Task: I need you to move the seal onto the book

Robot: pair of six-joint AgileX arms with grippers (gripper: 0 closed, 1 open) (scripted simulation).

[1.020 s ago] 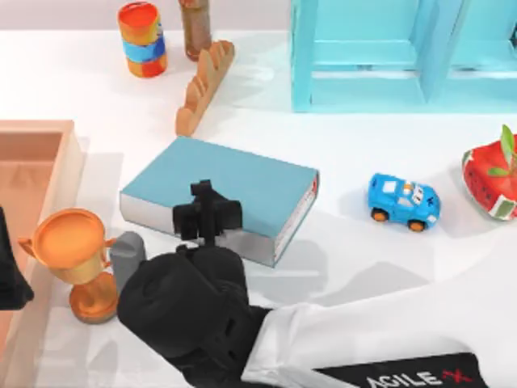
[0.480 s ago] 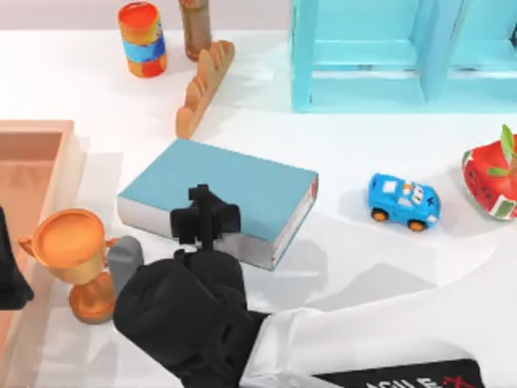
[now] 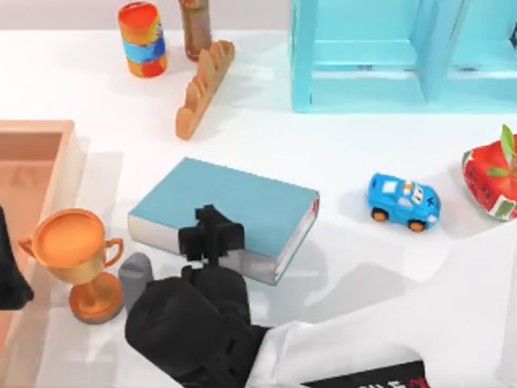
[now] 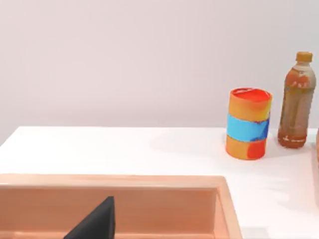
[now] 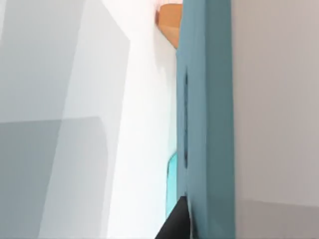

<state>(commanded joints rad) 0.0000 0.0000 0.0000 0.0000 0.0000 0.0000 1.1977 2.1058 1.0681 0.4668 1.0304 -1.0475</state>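
The seal looks light, rigid and slippery; you'd grip its knob. Your right hand [image 3: 212, 236] grips the book's [image 3: 242, 198] near edge.

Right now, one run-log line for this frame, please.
right gripper: gripping near edge of teal-blue hardcover book | left gripper: parked by light-wood tray

The right arm reaches in from the lower right of the top view, its gripper [image 3: 212, 236] at lower centre. The left arm sits parked at the left edge.
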